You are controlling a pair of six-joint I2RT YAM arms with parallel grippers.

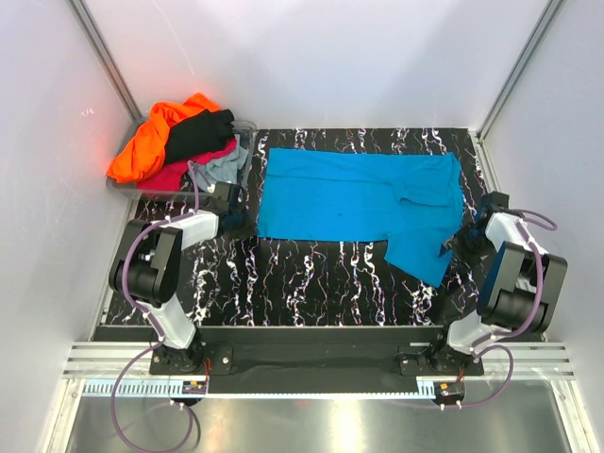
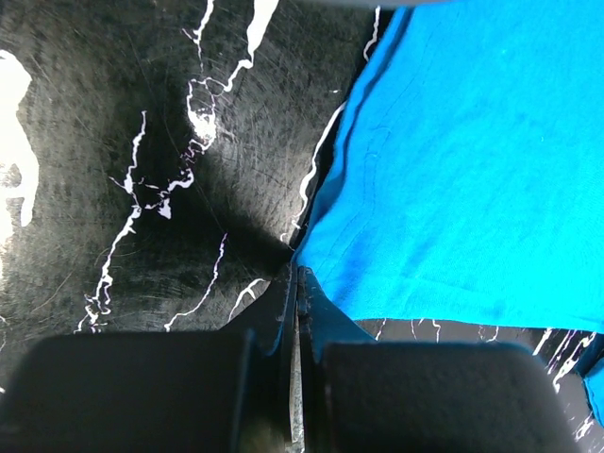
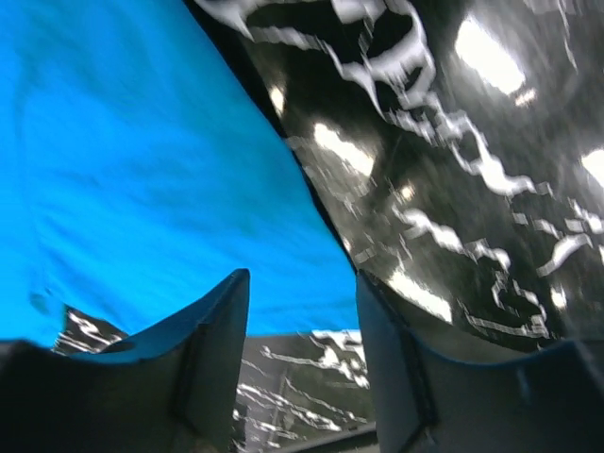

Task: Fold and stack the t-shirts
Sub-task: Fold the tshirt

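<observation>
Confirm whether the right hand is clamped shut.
No, the right hand has its fingers spread apart, with the blue shirt showing between them.

Top view bright, even, sharp; red glow on left wall (image 1: 90, 113). Left wrist view crisp, blue shirt (image 2: 472, 160) vivid, dark shadow on table (image 2: 113, 123). Right wrist view motion-blurred, white glare on table.

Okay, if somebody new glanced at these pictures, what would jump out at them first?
First the turquoise t-shirt spread flat across the black marbled table. Then the heap of orange, black, crimson and grey shirts at the far left corner. The left gripper pinches the spread shirt's corner; the right gripper hangs open at its opposite edge.
</observation>
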